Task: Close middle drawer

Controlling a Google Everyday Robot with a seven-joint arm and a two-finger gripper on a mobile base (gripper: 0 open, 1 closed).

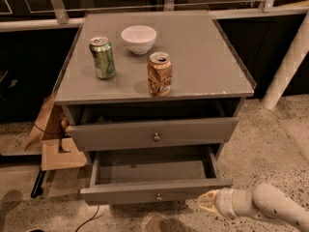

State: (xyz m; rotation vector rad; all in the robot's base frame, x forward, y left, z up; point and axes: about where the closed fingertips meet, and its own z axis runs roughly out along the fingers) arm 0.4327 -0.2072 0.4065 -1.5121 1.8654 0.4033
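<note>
Cabinet top (203, 57) bears a white bowl (138, 38) at rear, a green can (103, 57) left, a copper can (159, 74) in front; cardboard box (58, 154) sits on the floor, left.

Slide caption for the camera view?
Tool near the right front corner of the open middle drawer; green can, orange can, bowl on top.

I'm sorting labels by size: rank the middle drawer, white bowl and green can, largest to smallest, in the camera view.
1. middle drawer, with the gripper beside its front corner.
2-3. white bowl and green can look alike; unranked.
</note>
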